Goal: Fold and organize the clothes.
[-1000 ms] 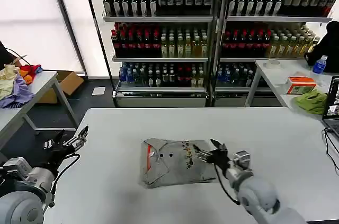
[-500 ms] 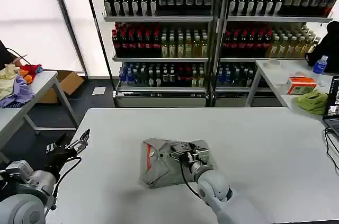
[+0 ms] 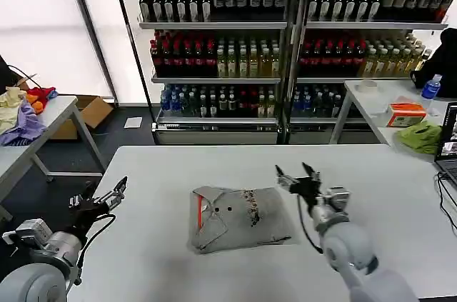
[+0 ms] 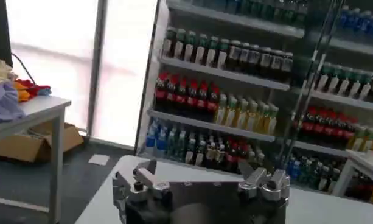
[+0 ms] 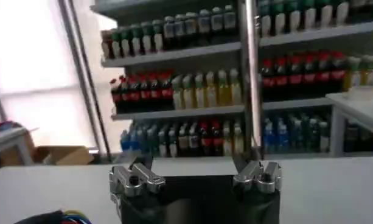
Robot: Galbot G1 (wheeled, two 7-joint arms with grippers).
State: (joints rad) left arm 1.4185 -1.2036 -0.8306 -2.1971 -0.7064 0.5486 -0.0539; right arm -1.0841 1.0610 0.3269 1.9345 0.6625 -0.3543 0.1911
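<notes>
One of the clothes, a light grey T-shirt (image 3: 232,220), lies folded into a rough rectangle in the middle of the white table (image 3: 371,173). Its orange neck label and small chest print face up. My right gripper (image 3: 295,172) hovers just past the shirt's right edge, lifted off the table, open and holding nothing. In the right wrist view the right gripper (image 5: 191,161) stands with fingers wide apart, pointing at the shelves. My left gripper (image 3: 101,197) waits open over the table's left edge, well away from the shirt. The left gripper (image 4: 201,169) is also spread and empty in its wrist view.
A side table at the left holds lilac, yellow and red garments (image 3: 21,113), with a cardboard box (image 3: 91,111) behind it. The table at the right carries a green cloth (image 3: 421,136), an orange box (image 3: 405,113) and a blue bottle (image 3: 430,88). Bottle shelves (image 3: 285,45) stand behind.
My right gripper swept left over the shirt, then drew back right and upward, ending off the shirt's right edge. The shirt lies flat. The left gripper barely moved.
</notes>
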